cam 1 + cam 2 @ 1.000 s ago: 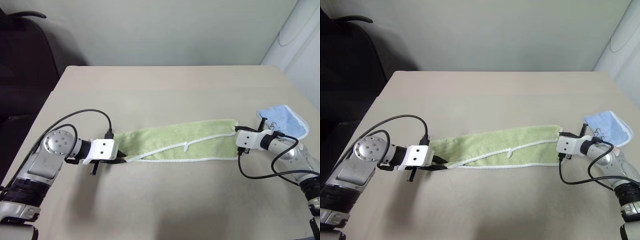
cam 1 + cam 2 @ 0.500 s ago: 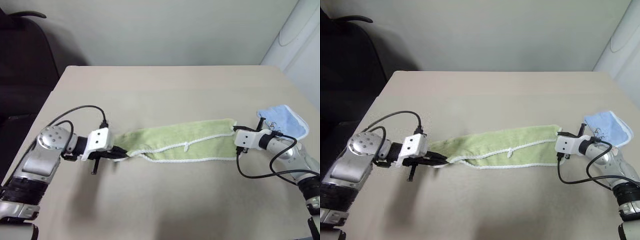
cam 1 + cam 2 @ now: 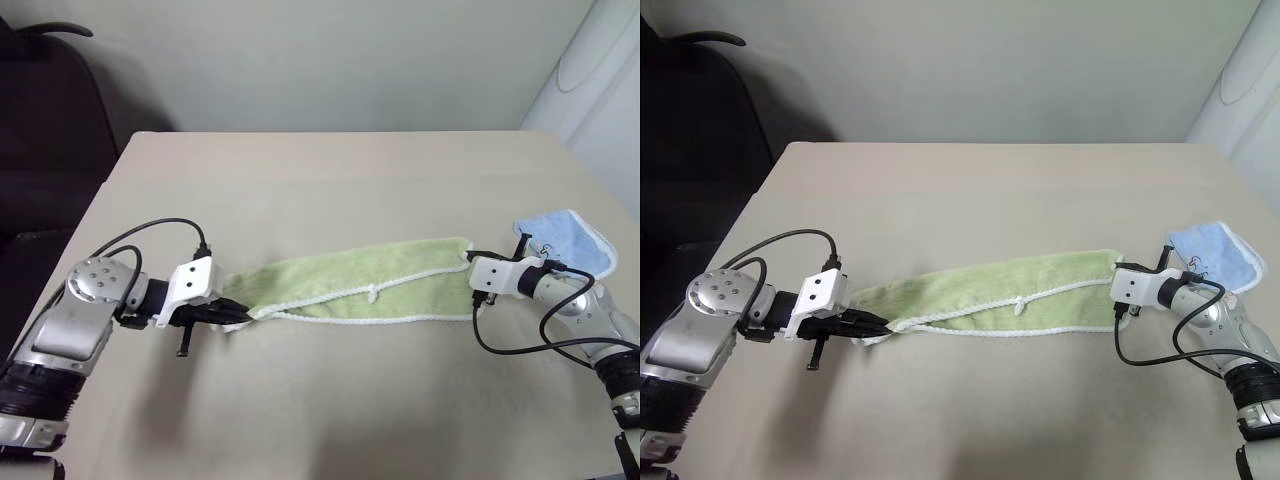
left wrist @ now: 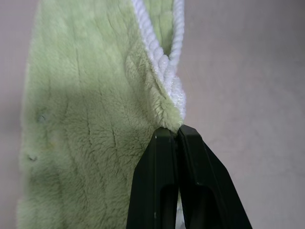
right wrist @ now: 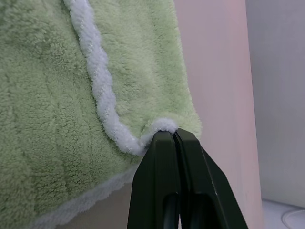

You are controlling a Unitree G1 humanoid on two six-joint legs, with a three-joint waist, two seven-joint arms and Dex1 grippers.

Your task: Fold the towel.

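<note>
Where wrist views show pinched edging, towel (image 3: 370, 283) spans table (image 3: 330, 180) (blue cloth (image 3: 565, 240) beside)

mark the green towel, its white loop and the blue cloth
green towel (image 3: 390, 275), left eye view, middle of the green pile.
white loop (image 3: 373, 294), left eye view, on the stitched edging at mid-length.
blue cloth (image 3: 1218, 252), right eye view, middle of its top face.
</note>
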